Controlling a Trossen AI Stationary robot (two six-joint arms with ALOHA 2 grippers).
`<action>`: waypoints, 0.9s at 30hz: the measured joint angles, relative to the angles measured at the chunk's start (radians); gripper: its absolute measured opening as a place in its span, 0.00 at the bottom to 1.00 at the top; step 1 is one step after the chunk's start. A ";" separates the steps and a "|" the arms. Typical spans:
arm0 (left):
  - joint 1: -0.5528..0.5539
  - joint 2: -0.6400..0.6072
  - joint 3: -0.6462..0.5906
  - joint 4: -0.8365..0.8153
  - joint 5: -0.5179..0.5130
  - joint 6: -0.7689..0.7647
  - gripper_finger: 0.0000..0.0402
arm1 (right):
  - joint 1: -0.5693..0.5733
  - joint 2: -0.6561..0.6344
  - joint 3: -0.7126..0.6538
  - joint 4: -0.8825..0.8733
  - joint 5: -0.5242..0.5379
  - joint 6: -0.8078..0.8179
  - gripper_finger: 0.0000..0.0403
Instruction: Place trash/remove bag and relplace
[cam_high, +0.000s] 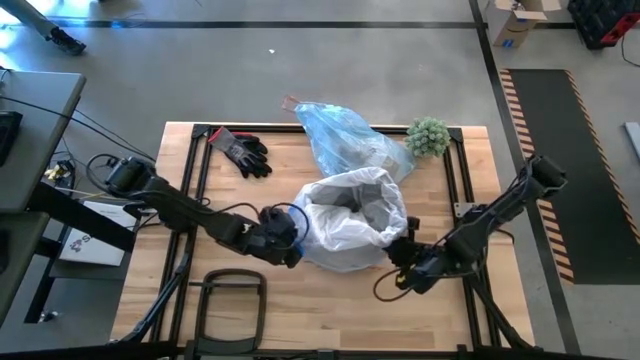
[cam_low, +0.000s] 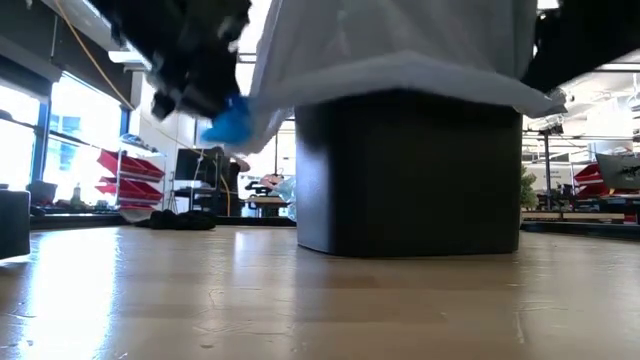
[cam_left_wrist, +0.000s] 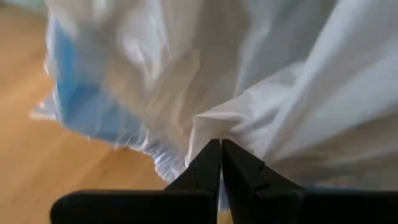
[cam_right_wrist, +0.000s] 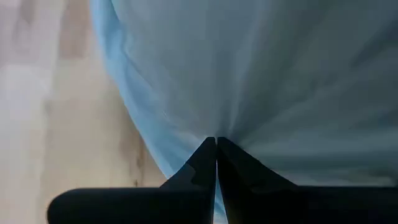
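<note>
A black bin (cam_low: 410, 170) stands at the table's middle. A whitish translucent bag (cam_high: 350, 215) with blue bits lines it, and the bag's rim hangs over the bin's top (cam_low: 400, 45). My left gripper (cam_high: 290, 243) is shut on this bag at the bin's left side. My right gripper (cam_high: 402, 256) is shut on it at the bin's near right side. The light-blue bag (cam_high: 345, 135) with its reddish tie (cam_high: 290, 102) lies on its side on the table behind the bin, touched by no gripper. The loose trash is out of view. My left gripper (cam_left_wrist: 220, 144) pinches a fold of the whitish bag's overhanging rim (cam_left_wrist: 208, 124) between its two fingers. The fingers slant down from the table's left. The film bunches at the fingertips, and a blue bit (cam_low: 232, 120) hangs beside them. My right gripper (cam_right_wrist: 216, 140) pinches the whitish bag's overhanging film (cam_right_wrist: 217, 121) between its fingertips, slanting down from the table's right near side. Creases fan out from the pinch, so the film is drawn taut there. The bag stays on the bin.
Black gloves (cam_high: 240, 152) lie at the far left and a small green plant (cam_high: 428, 135) at the far right. Black frame rails (cam_high: 200, 170) run along the tabletop. A black rectangular frame (cam_high: 232, 300) lies at the near edge. Bare wood shows at the near right.
</note>
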 joint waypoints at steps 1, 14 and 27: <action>0.004 0.012 0.000 -0.011 0.021 -0.011 0.00 | -0.003 0.000 -0.005 -0.017 -0.006 0.007 0.00; -0.123 -0.068 0.096 -0.106 -0.022 -0.090 0.00 | 0.055 -0.014 0.376 -0.610 -0.133 0.213 0.00; -0.069 -0.100 0.228 -0.122 -0.151 0.152 0.00 | -0.025 -0.020 0.903 -0.778 0.388 0.144 0.00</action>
